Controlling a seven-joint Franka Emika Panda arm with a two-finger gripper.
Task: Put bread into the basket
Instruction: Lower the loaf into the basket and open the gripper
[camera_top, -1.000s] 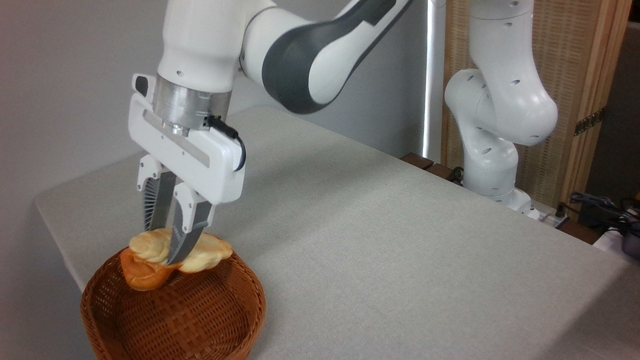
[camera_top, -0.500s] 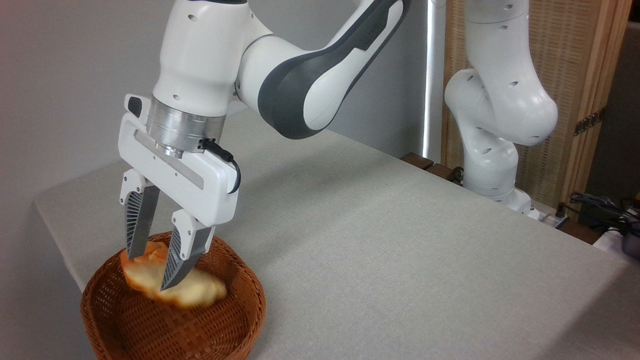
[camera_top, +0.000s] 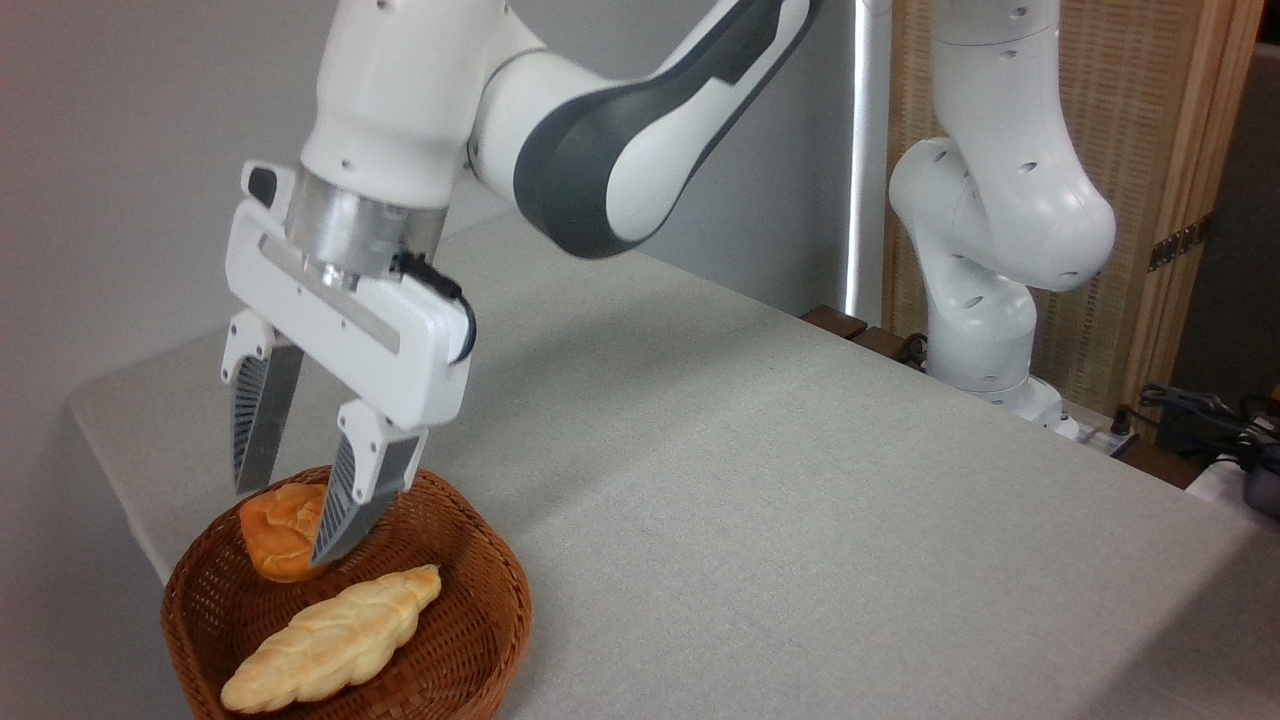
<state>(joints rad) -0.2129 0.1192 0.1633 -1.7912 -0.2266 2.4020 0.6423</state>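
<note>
The bread (camera_top: 330, 640), a pale braided loaf, is seen lying inside the basket (camera_top: 480, 640), slanted from lower left to upper right. A small orange-brown bun (camera_top: 278, 530) is set behind it, against the basket's far wall. The gripper (camera_top: 285, 520) is held above the bun with its fingers spread apart and nothing between them. The basket is placed at the near corner of the grey table (camera_top: 760, 480). No legible writing is found.
</note>
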